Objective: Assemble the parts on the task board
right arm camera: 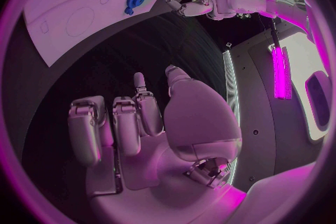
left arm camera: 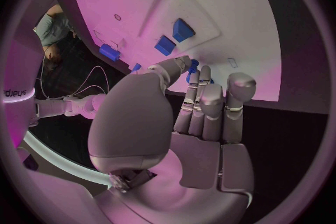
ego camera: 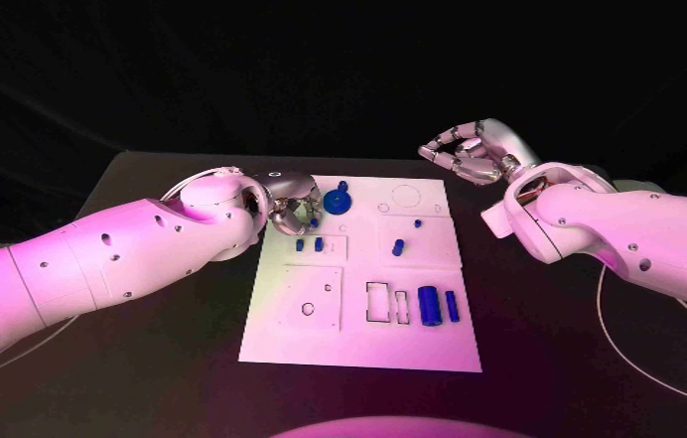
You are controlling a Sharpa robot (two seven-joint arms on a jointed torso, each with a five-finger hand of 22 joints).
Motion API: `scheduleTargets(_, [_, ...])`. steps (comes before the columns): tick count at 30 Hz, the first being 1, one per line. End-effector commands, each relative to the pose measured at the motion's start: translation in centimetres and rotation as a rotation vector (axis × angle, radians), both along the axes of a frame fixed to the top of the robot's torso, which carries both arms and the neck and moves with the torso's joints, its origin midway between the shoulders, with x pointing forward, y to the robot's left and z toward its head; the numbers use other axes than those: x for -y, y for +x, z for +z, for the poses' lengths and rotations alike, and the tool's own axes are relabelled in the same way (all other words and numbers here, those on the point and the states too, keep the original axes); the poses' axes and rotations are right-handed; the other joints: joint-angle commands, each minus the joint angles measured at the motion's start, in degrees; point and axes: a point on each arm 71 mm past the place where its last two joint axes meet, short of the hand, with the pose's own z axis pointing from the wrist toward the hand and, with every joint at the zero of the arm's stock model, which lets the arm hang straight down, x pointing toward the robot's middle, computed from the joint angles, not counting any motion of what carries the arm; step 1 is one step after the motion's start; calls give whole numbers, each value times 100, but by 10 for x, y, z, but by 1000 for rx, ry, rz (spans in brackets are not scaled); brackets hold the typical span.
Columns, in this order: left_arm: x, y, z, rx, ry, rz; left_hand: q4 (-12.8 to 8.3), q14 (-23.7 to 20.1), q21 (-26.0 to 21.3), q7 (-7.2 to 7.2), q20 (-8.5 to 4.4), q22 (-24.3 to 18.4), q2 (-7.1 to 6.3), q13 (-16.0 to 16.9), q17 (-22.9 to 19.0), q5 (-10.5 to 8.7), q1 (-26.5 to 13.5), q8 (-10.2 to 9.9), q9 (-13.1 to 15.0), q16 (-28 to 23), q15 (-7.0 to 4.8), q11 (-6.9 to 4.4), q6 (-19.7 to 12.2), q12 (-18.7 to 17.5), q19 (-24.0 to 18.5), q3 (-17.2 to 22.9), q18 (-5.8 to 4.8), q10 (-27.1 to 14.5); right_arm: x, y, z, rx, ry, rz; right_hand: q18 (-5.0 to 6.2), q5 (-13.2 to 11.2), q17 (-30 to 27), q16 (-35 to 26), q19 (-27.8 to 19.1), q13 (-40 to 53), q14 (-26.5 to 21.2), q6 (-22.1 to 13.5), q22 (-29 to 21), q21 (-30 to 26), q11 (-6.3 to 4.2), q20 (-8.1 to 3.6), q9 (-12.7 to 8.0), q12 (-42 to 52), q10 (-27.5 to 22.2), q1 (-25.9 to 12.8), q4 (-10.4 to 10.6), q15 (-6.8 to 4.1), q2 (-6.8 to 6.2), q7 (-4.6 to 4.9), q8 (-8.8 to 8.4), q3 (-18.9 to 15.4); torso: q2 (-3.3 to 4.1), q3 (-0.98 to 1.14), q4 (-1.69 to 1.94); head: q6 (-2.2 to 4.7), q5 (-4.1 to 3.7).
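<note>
Lying nearest on the white task board (ego camera: 365,344), two blue cylinders (ego camera: 428,310) sit side by side at its near right corner, beside outlined rectangular slots. Farther in, two small blue parts (ego camera: 308,244) stand in a raised plate near the left edge, and a short blue peg (ego camera: 398,247) lies mid-board. The left hand (ego camera: 291,203) hovers over the far left corner, fingers (left arm camera: 203,103) curled, just beside a blue gear (ego camera: 338,201); whether it grips anything I cannot tell. The right hand (ego camera: 474,152) hangs past the far right corner above the black bench (ego camera: 158,190), fingers clenched on nothing.
</note>
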Motion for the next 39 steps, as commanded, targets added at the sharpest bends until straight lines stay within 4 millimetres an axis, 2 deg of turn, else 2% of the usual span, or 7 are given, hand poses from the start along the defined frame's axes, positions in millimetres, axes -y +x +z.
scheduleTargets(1, [2,-1,1,5,-16,-16,24,-43,-44,-11,-15,-11,-37,-11,-6,-4,-52,-20,-3,-35,7,2,-11,-44,-41,-22,4,-38,-1,0,0,9,-3,8,-51,21,1342,-29,544,675,553,-5,1440,-23,-27,-36,-5,-24,-11,18,-15,-39,21,-11,18,-33,-1,-2,5,3,-4])
scheduleTargets(15, [0,-1,3,24,-30,-9,73,-155,-215,92,34,-226,-92,-47,-260,5,-40,-388,-161,-114,64,74,-507,-251,-130,-231,38,-170,0,0,0,10,-3,6,-49,19,1333,-34,540,667,550,-10,1436,-31,-27,-37,-8,-34,-17,26,-16,-39,24,-10,20,-45,0,-5,5,10,-9])
scheduleTargets(27, [-7,-4,8,31,-125,0,158,-339,-466,104,69,-556,-21,-61,-728,12,-9,-387,-183,-296,94,102,-400,-331,-292,-529,98,-273,1,1,-1,-11,-13,12,-36,19,1290,-60,517,572,539,-21,1409,-81,-27,-38,-13,-157,-105,86,-27,-40,41,-9,21,-40,0,-6,-3,19,-9])
scheduleTargets(30, [-15,-6,11,-20,-231,31,210,-339,-534,87,56,-652,-5,-49,-766,10,-38,-384,-188,-307,80,84,-382,-307,-333,-604,116,-242,1,1,-3,-29,-29,25,11,9,1088,-188,430,-196,478,-28,1308,-273,-37,-46,-31,-1164,-754,430,-35,-51,64,-13,35,30,-5,-4,-2,20,-19])
scheduleTargets(33, [-29,-4,19,-106,-412,88,277,-635,-912,100,55,-1160,66,-44,-1347,31,-19,-360,-194,-567,87,95,-315,-285,-634,-673,206,-261,1,1,-5,-38,-77,51,175,-348,591,-552,115,-2051,300,5,949,-964,-43,-81,-74,-3604,-2168,1122,-126,-54,7,-7,26,388,-18,3,0,30,-32])
scheduleTargets(37, [-48,-2,31,-183,-607,140,313,-587,-918,138,59,-1160,170,-41,-1256,42,21,-339,-196,-528,98,116,-265,-251,-612,-607,203,-250,1,1,-8,-40,-174,100,252,-464,299,-818,-47,-3182,186,151,719,-1403,-28,-60,-159,-4855,-2230,1564,-32,-59,-319,12,-38,951,-23,-3,7,56,-45])
scheduleTargets(39, [-58,-1,37,-209,-714,170,356,-849,-1264,152,74,-1632,182,-54,-1804,34,2,-329,-202,-763,116,134,-238,-254,-880,-595,289,-312,0,1,-10,-42,-246,132,269,-500,193,-911,-69,-3733,158,194,666,-1507,15,-40,-191,-5461,-2289,1724,-60,-24,-481,37,-76,1229,-34,-7,13,57,-60])
